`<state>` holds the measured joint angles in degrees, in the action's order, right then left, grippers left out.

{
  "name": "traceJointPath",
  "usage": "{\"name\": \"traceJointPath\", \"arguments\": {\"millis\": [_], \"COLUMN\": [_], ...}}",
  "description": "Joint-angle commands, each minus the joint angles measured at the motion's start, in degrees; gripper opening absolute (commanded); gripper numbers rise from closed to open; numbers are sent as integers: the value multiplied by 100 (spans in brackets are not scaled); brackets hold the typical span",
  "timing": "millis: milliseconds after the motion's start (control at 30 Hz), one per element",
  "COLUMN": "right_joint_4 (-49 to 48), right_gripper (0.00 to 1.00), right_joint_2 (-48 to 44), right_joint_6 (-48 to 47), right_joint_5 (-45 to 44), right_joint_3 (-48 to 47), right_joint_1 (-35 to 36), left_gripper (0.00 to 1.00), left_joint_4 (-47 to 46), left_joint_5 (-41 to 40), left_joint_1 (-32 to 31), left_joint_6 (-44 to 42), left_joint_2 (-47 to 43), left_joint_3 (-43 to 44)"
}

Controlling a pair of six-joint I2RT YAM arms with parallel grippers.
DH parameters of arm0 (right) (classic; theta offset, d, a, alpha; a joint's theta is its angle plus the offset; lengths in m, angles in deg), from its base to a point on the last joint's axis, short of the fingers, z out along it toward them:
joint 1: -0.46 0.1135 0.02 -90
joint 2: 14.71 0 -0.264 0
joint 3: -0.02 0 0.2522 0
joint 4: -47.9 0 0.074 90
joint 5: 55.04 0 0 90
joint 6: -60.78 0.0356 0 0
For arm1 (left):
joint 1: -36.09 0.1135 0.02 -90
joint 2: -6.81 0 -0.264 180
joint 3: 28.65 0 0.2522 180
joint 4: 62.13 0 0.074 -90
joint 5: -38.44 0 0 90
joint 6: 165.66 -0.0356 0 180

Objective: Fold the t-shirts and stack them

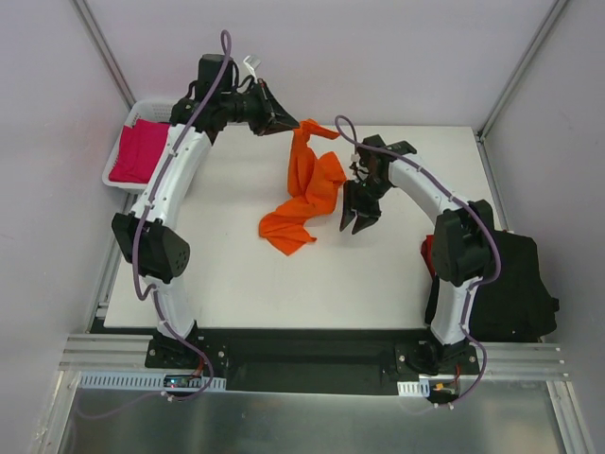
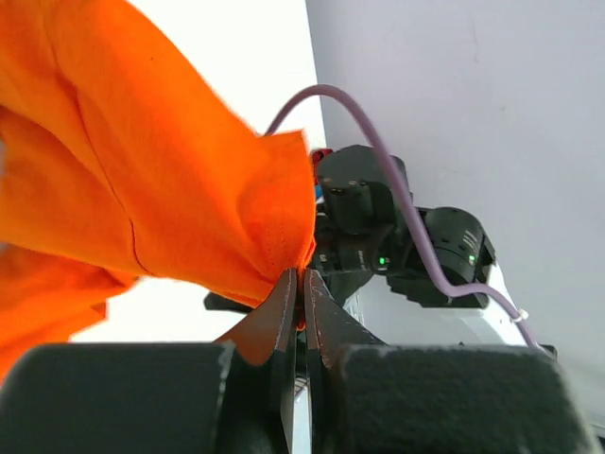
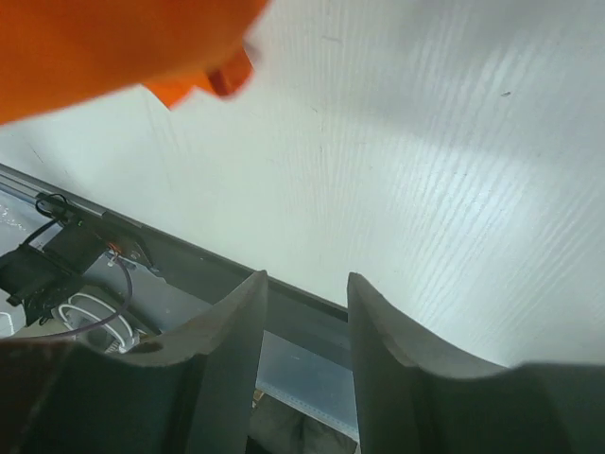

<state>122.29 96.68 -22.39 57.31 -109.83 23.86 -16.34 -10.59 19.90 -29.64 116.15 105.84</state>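
The bright orange t-shirt point(image 1: 307, 184) hangs crumpled over the middle of the table, its lower part bunched on the surface. My left gripper point(image 1: 294, 125) is shut on its upper edge at the back; in the left wrist view the jaws point(image 2: 302, 288) pinch a fold of the orange cloth point(image 2: 142, 161). My right gripper point(image 1: 357, 223) hovers open just right of the shirt with nothing between its fingers point(image 3: 236, 322); only a corner of orange cloth point(image 3: 104, 47) shows at the top left of that view. A magenta-pink t-shirt point(image 1: 140, 151) lies in the basket. Black t-shirts point(image 1: 515, 284) sit piled at the right.
The white lattice basket point(image 1: 120, 142) stands off the table's back left corner. The black pile lies beside the right arm's base, on the table's front right corner. The table's near edge and metal rail point(image 3: 312, 312) show below the right fingers.
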Motion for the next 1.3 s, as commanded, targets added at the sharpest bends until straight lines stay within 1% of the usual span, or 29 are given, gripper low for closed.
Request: {"name": "traceJointPath", "arguments": {"millis": [0, 100, 167, 200, 333, 400, 667, 833, 967, 1100, 1200, 1233, 1267], "right_joint_4": [-94, -181, -200, -226, -270, -296, -305, -402, -586, -692, -937, -1077, -1435], "right_gripper": [42, 42, 42, 42, 42, 42, 43, 43, 44, 43, 44, 45, 46], "right_joint_2": [-127, -144, -144, -136, 22, 110, 540, 708, 726, 857, 1007, 1146, 1217], "right_joint_6": [108, 143, 161, 169, 240, 284, 380, 424, 486, 539, 591, 670, 757], "right_joint_5": [6, -3, 6, -2, 33, 59, 138, 243, 279, 366, 743, 971, 1486], "right_joint_3": [29, 108, 135, 135, 30, -93, -612, -542, -384, -480, -577, -595, -621], "right_joint_1": [165, 200, 235, 262, 323, 376, 420, 437, 482, 534, 596, 622, 648], "left_gripper": [0, 0, 0, 0, 0, 0, 0, 0, 0, 0, 0, 0, 0], "left_joint_4": [522, 882, 1041, 1155, 1296, 1341, 1876, 2166, 2325, 2413, 2466, 2483, 2483], "left_joint_5": [-186, -265, -283, -291, -379, -397, -230, -230, -318, -327, -300, -344, -388], "left_joint_1": [-43, -43, -34, -43, -25, -25, -43, -34, -25, -34, -34, -34, -34], "left_joint_6": [-198, -303, -383, -470, -594, -585, -603, -585, -585, -533, -532, -559, -611], "left_joint_2": [-360, -509, -598, -729, -1160, -1396, -1889, -2118, -2250, -2364, -2478, -2522, -2671], "left_joint_3": [214, 714, 899, 856, 129, 30, 355, 600, 610, 619, 479, 356, 207]}}
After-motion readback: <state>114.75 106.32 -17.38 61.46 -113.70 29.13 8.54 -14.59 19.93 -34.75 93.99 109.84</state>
